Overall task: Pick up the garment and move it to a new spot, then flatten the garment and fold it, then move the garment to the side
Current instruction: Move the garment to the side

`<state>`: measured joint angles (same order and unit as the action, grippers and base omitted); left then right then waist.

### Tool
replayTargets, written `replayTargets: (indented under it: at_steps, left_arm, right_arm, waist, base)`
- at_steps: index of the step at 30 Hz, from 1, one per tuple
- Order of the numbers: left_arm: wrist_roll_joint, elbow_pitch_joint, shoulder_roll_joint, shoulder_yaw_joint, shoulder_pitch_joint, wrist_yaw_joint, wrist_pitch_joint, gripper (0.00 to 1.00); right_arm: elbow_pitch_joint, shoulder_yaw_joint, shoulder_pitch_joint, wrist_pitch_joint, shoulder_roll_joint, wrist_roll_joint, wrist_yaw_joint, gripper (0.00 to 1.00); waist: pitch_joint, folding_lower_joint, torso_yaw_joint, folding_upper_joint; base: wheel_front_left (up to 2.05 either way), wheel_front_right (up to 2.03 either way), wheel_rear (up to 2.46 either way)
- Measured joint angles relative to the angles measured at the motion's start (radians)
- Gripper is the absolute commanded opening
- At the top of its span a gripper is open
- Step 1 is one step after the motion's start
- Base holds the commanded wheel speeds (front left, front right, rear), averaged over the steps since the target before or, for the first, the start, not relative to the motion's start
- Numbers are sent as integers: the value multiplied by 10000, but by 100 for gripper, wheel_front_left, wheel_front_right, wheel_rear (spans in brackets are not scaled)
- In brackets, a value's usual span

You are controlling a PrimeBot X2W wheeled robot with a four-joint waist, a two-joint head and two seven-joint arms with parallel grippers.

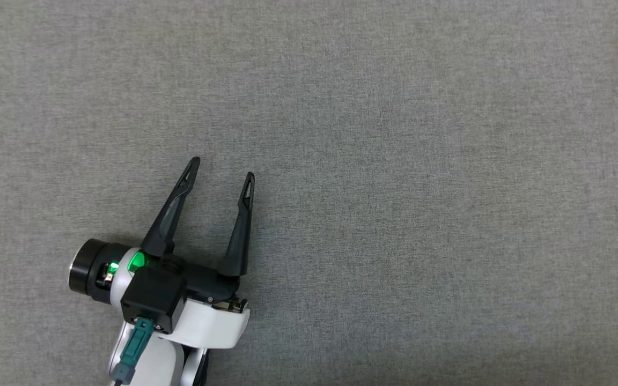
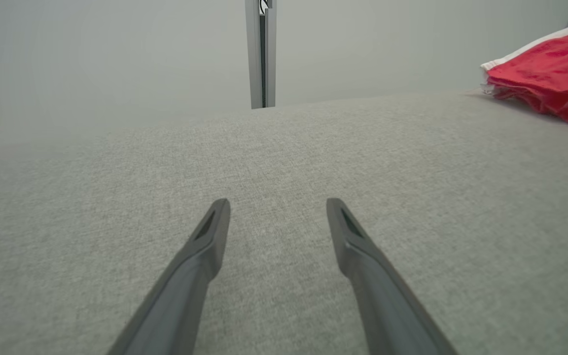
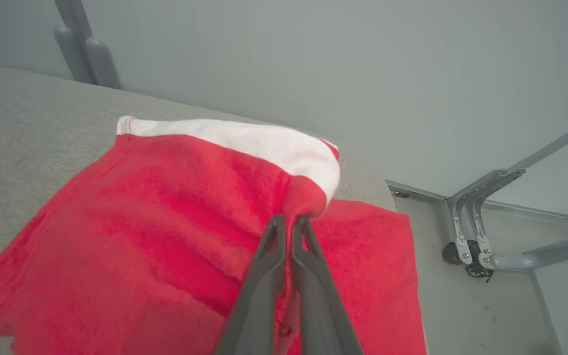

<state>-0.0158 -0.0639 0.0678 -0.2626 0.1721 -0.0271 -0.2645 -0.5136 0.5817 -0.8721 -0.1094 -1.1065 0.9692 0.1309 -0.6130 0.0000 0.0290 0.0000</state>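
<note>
Where the garment (image 3: 165,212) lies bunched at the grey table's (image 1: 395,214) far right edge, the right gripper (image 3: 289,219) is clamped on a raised fold beside its white band (image 3: 244,138). The left gripper (image 1: 222,168) hovers spread and empty, near left, well apart. The left wrist view gives that bearing; the right wrist view shows the pinch.

Red garment (image 3: 156,222), white band along one edge. Heathered grey woven tabletop (image 1: 421,187). Black-fingered left gripper (image 1: 222,167), white wrist, green light.
</note>
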Motion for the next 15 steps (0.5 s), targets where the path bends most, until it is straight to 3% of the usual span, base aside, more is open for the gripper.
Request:
replayTargets:
  at_steps: [6,15]
  left_arm:
    - [69,-138,56,-23,211,98,-17,100]
    - [69,-226,36,-84,314,171,-35,100]
  right_arm:
    - [-1285,476,-1158,380,54,-2073,6,0]
    - [-2681,569,-2158,857,435,-3597,12,0]
  waist:
    - [-369,0,87,0]
    - [-595,0,-97,0]
  base:
    - [0,0,0]
    - [0,0,0]
